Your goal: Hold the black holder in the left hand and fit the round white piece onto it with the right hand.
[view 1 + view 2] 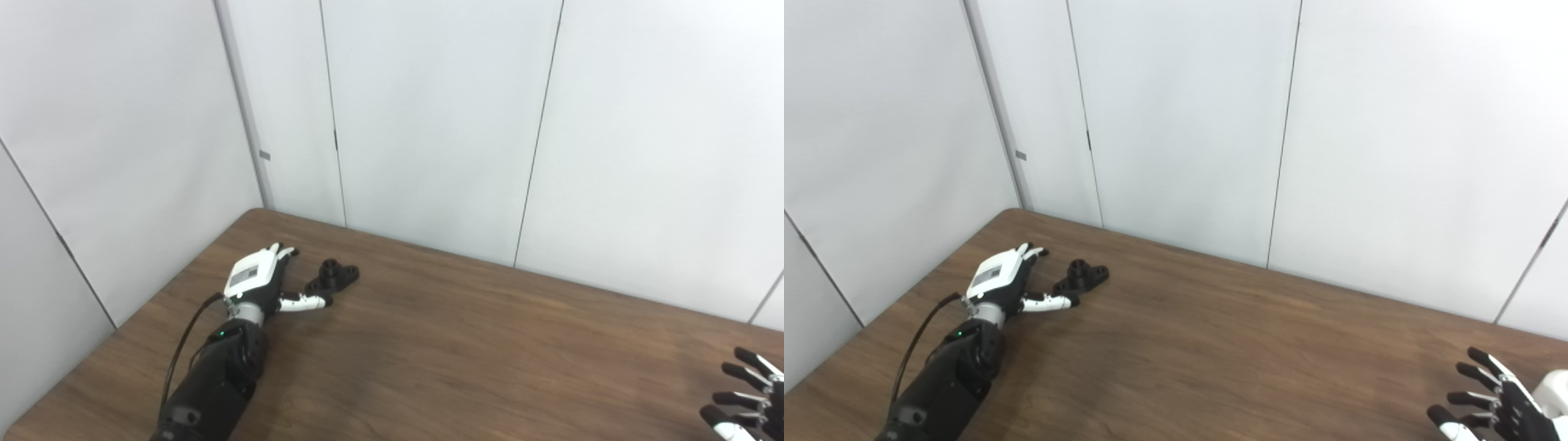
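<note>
The left hand lies low and far out at the left, palm down, fingers apart, thumb out to the side. The right hand waits at the lower right, fingers spread.

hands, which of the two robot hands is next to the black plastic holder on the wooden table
The left hand, at the table's far left: its thumb reaches toward the black plastic holder. The right hand is open at the near right edge.
</note>
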Tool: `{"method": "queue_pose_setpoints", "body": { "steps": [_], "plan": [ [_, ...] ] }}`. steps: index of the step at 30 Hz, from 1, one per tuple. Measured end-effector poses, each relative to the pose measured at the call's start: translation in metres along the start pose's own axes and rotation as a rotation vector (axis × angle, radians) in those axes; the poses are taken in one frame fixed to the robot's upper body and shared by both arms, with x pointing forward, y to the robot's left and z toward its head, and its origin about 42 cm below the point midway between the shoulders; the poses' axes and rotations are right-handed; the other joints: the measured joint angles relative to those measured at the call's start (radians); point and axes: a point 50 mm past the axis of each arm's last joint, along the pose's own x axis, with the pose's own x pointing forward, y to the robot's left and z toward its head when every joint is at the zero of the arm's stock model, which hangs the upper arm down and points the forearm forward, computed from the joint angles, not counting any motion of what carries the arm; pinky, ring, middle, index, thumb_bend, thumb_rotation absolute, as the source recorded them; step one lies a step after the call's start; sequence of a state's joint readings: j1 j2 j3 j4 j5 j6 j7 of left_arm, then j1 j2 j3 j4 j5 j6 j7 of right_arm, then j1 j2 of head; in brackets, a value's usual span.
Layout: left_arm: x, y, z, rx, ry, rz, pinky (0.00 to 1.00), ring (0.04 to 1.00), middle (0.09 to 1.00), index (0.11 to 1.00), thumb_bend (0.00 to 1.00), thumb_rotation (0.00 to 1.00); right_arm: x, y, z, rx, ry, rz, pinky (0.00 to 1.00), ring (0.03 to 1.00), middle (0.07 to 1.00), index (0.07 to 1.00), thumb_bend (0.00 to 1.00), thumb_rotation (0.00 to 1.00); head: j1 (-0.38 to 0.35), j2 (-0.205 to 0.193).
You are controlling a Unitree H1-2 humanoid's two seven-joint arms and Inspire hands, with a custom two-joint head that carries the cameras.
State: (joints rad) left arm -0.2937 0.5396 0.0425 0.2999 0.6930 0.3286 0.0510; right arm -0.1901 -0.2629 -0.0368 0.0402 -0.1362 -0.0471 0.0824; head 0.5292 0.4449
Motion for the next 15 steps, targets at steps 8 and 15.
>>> {"method": "queue_pose_setpoints", "body": {
  "steps": [8,15],
  "plan": [
    [0.002,-0.008,-0.01,-0.013,0.014,0.022,0.97,1.0,1.0,0.828,0.94,0.45,-0.002,-0.001,-0.001,0.001,0.003,-0.004,0.5,0.659,0.809,0.863,0.54,0.43,-0.002,0.005],
    [0.005,-0.02,-0.014,-0.186,0.029,0.055,0.98,1.0,1.0,0.776,0.9,0.38,-0.002,-0.001,0.0,-0.002,0.0,-0.005,0.5,0.66,0.812,0.864,0.53,0.43,-0.008,0.008]
  ]
}}
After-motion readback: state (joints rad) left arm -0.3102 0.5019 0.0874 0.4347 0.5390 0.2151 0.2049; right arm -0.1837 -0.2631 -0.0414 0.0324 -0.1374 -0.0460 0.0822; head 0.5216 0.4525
